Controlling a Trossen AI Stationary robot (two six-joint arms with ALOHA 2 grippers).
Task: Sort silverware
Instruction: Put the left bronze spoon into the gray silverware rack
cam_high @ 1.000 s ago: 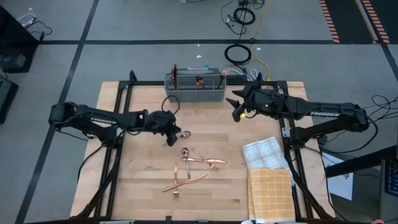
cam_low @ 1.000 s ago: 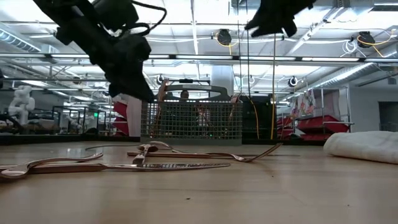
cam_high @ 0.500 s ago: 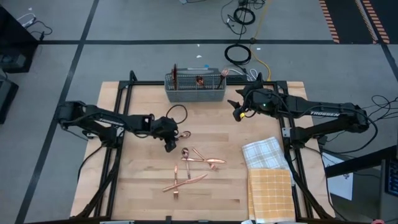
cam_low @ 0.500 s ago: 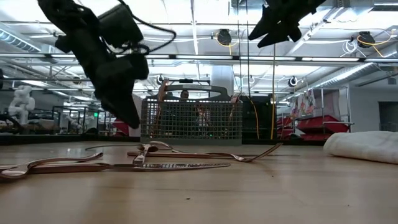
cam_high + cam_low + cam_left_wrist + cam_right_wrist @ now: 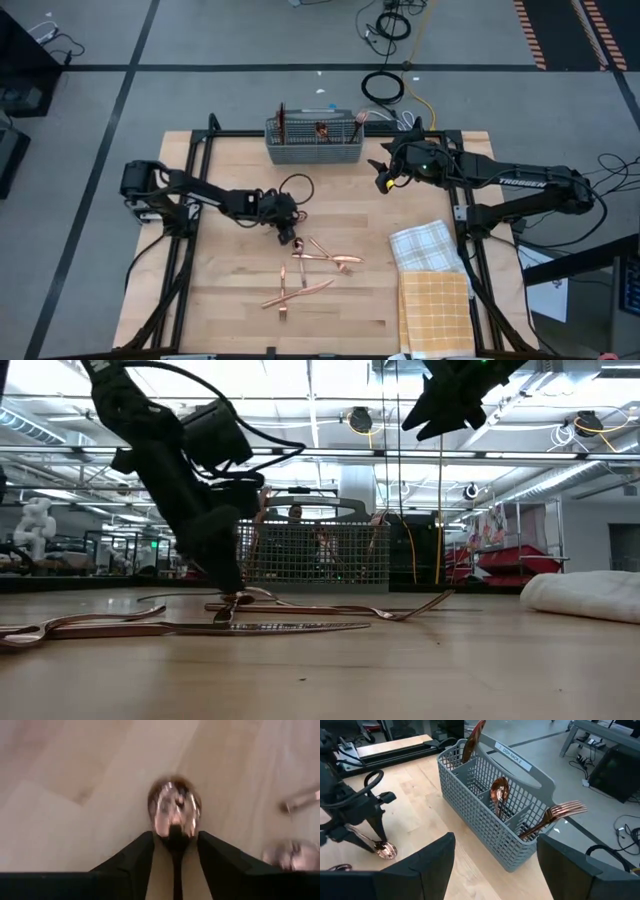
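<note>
From above, the pale wooden tabletop (image 5: pixel 230 310) carries a loose heap of thin copper-coloured silverware (image 5: pixel 310 270) near its middle, spoons, forks and knives crossing one another. The left pincer (image 5: pixel 287 236) is down at the far-left edge of that heap, its tip over a copper spoon (image 5: pixel 297 243). A grey mesh caddy (image 5: pixel 313 144) stands at the far edge of the tabletop with a few copper pieces upright in it. The right pincer (image 5: pixel 382 175) hangs just right of the caddy, above bare wood. Two checked cloths (image 5: pixel 432 283), one white and one yellow, lie at the near right.

At table height, the left pincer (image 5: pixel 230 585) reaches down to the wood, touching or nearly touching the silverware (image 5: pixel 250 622) that lies flat across the foreground. The caddy (image 5: pixel 310 552) stands behind it. The right pincer (image 5: pixel 445 405) is high up, fingers spread apart. A white cloth (image 5: pixel 585 595) sits at the right.

From the left wrist, the two dark fingers (image 5: pixel 132 857) stand apart on either side of the spoon's handle, the round bowl of the spoon (image 5: pixel 173 807) just beyond them; they are not closed on it.

From the right wrist, its own fingers (image 5: pixel 425 862) are wide apart and hold nothing. The caddy (image 5: pixel 485 812) holds a knife, a spoon and forks in separate compartments, and the left pincer (image 5: pixel 370 837) stands over the spoon (image 5: pixel 385 850) on the tabletop.
</note>
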